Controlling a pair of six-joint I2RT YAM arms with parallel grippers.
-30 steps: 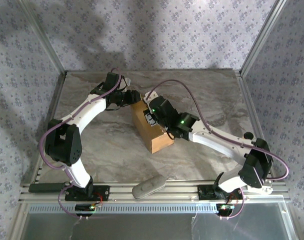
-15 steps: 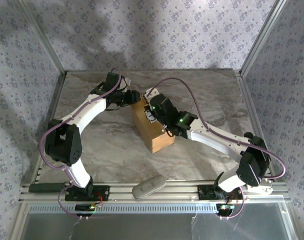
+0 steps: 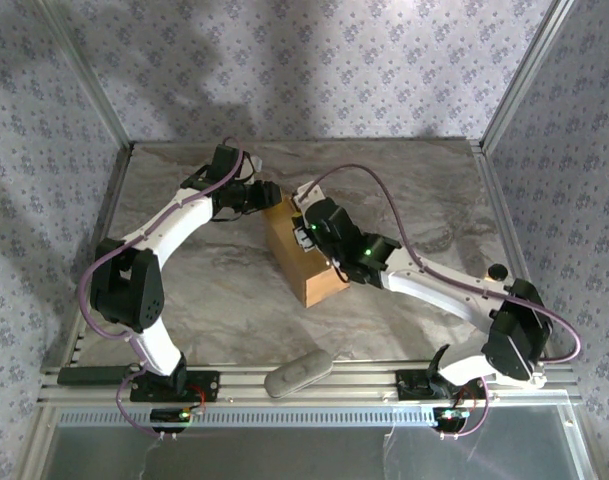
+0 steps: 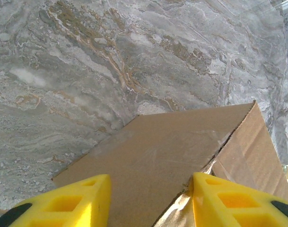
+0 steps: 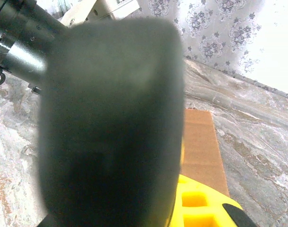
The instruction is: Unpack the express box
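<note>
Yellow left hand (image 4: 150,189) spread over express box (image 4: 148,142)

Marble table (image 3: 424,190), express box (image 3: 302,270) on it

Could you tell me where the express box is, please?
Top view: the express box stands at the table centre, the left claw at its far end, the right arm across it.

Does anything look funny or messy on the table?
The express box sits crooked, turned diagonal to the edges of the table. A grey oblong thing lies on the metal rail at the near edge, off the marble. Nothing looks spilled or broken.
</note>
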